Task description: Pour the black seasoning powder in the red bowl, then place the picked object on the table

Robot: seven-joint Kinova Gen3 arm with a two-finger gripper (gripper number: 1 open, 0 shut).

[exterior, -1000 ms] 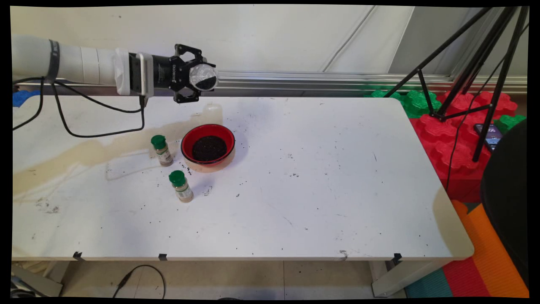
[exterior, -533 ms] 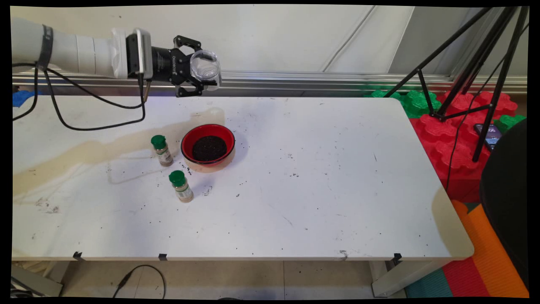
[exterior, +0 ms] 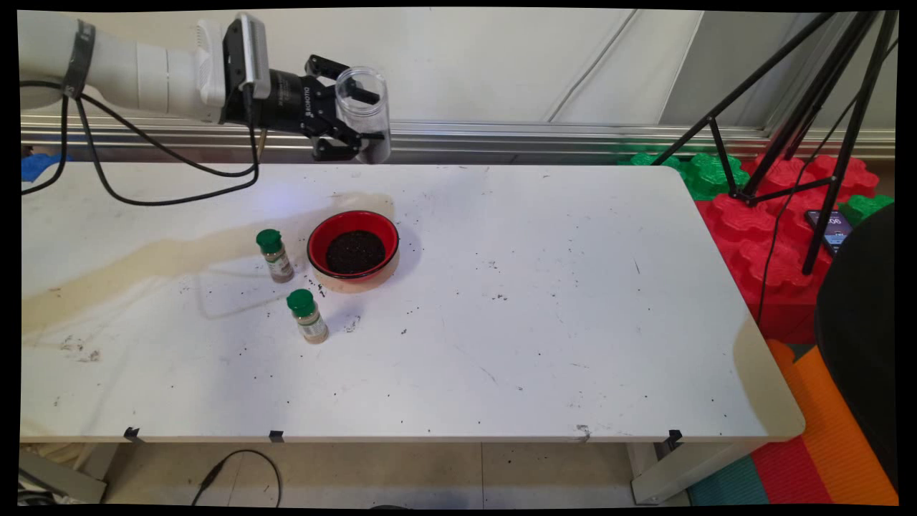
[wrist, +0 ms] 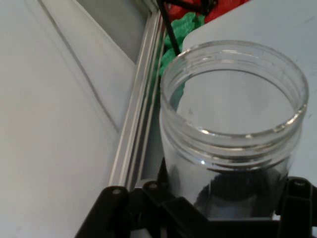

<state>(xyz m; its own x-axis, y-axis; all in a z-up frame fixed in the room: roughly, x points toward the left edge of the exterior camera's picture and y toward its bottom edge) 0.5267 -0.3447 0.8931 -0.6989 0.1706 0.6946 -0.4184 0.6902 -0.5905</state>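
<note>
Near centre-left on the bench [exterior: 501, 344] stand two green-capped spice bottles [exterior: 307, 316] beside a red bowl [exterior: 353, 250] of dark grains. Farther, upper left, the gripper [exterior: 351, 118] clamps a clear jar [exterior: 364, 115] upright, mid-body; it looks light, rigid, slick.

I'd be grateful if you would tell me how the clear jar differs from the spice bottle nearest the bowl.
The clear jar is lidless and held aloft in the gripper; the spice bottle has a green cap and stands on the table. The jar looks wider. Both are roughly upright.
</note>
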